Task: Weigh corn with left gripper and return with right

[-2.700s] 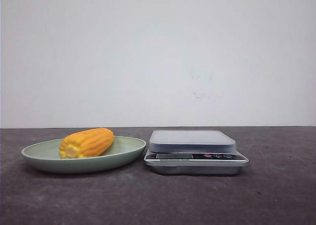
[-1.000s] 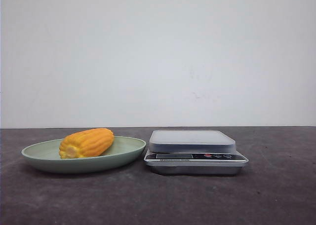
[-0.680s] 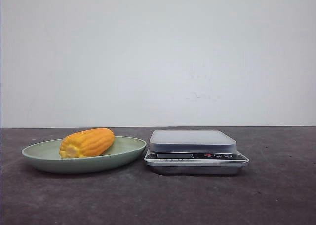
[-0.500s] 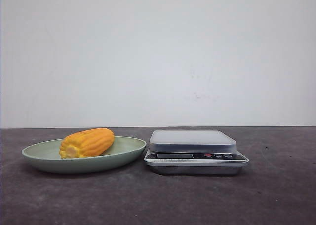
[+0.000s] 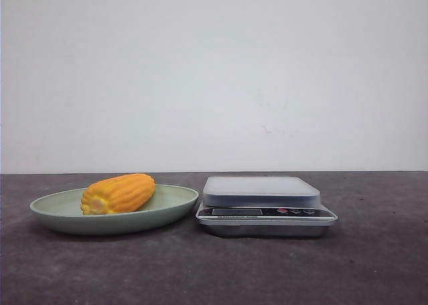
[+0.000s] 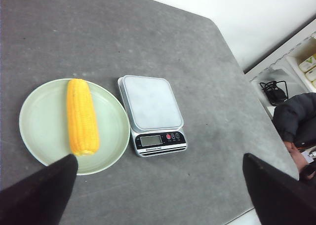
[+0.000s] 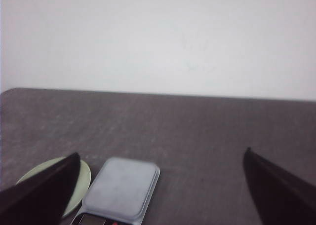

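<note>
Front view, reading left to right: we see the corn (image 5: 118,193) lying on its side in a pale green plate (image 5: 50,218), and just to the right of that, nearly touching the plate's rim, a scale (image 5: 265,205) with its platform bare. Both stand on the dark surface (image 5: 214,271). Neither arm shows in this view.

From the left wrist we look down on the same pair. The left end effector (image 6: 158,195) is spread wide, holding nothing, well above the surface; its fingers (image 6: 37,193) frame the lower corners of the picture. The corn lies along the plate's middle, paler cut end toward this camera. From the right wrist we see the right end effector (image 7: 158,188) also spread wide with nothing in it, hanging back with the scale and a slice of plate beyond it.

We judge the cob light and stiff, with ribbed kernels that should give the fingers some bite, though its round body could roll. We would take it across the middle, fingers either side of its long axis, where it is thickest.
</note>
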Tool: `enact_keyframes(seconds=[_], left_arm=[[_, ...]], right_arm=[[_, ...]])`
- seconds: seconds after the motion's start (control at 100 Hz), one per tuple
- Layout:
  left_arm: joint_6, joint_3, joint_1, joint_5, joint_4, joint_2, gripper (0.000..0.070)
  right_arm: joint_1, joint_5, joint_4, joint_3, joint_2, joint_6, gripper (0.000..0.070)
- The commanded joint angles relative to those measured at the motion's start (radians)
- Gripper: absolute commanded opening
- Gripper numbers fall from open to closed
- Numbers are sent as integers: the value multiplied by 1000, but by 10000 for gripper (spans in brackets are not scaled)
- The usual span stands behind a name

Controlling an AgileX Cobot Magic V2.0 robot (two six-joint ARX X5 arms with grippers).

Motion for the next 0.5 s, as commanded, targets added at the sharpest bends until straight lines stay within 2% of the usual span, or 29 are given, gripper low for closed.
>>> enact_keyframes(seconds=[0.0,0.08,0.23,0.33,0.38,0.49], left_arm=[[-12,14,-2,-14,13,22,547],[-16,14,-2,-43,13,49,548],[-9,14,-24,-82,13,138,548],[-3,14,-53,-118,13,213,534],[-3,14,-76,-126,14,254,503],[-5,14,-144,-135,36,354,502]], right_arm=[[0,-5,-4,14,19,32,521],[0,-12,-11,14,36,38,457],[0,-57,-10,14,59,71,457],[0,-56,-11,14,65,76,457],[0,-55,-11,14,65,76,457],[0,-52,-11,14,64,76,457]])
